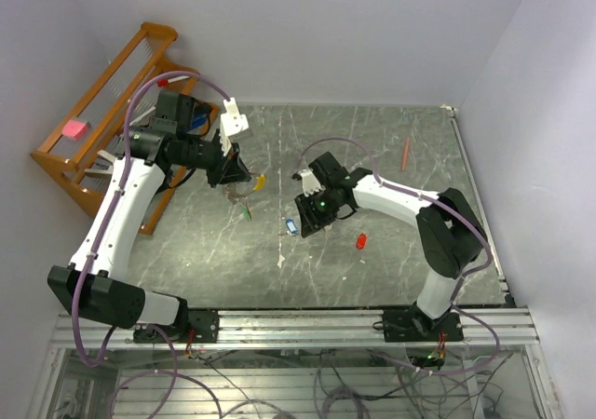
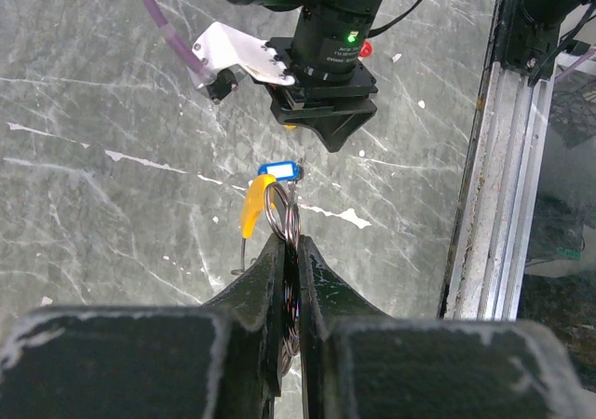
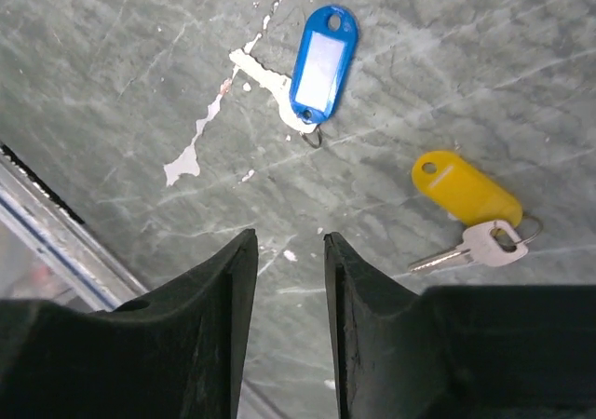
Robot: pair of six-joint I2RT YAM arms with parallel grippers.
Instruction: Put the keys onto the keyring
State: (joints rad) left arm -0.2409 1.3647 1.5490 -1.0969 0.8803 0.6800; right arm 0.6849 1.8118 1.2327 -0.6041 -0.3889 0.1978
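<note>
Dark green marbled stone made up the desk [image 1: 391, 270], with pale walls around it and a wooden rack [image 1: 93, 130] off its left edge. The left end effector [image 2: 291, 244] had its fingers pressed together on the keyring [image 2: 284, 216]. The silvery loop stood up out of the fingertips, raised off the desk. A curved yellow piece [image 2: 253, 205] hung from the loop just to the left of the tips. Beyond the loop, straight ahead of those fingers, a blue key tag [image 2: 279, 169] lay flat on the desk. The right arm's wrist stood above it and a little further out. The right end effector [image 3: 291, 242] pointed down at the desk with its fingers apart and only bare stone in the gap. The blue key tag lay ahead of these fingertips, slightly to their right, and did not touch them. Further right in that wrist view sat another yellow piece with a small silver key [image 3: 475, 245] on it. I could not tell from that view whether it rested on the desk. A green key [image 1: 247, 212] lay near the left end effector on its near side. A red key [image 1: 361, 241] lay to the right of the right end effector, apart from it. An orange-red pencil [image 1: 405, 154] lay well beyond, near the back edge.
</note>
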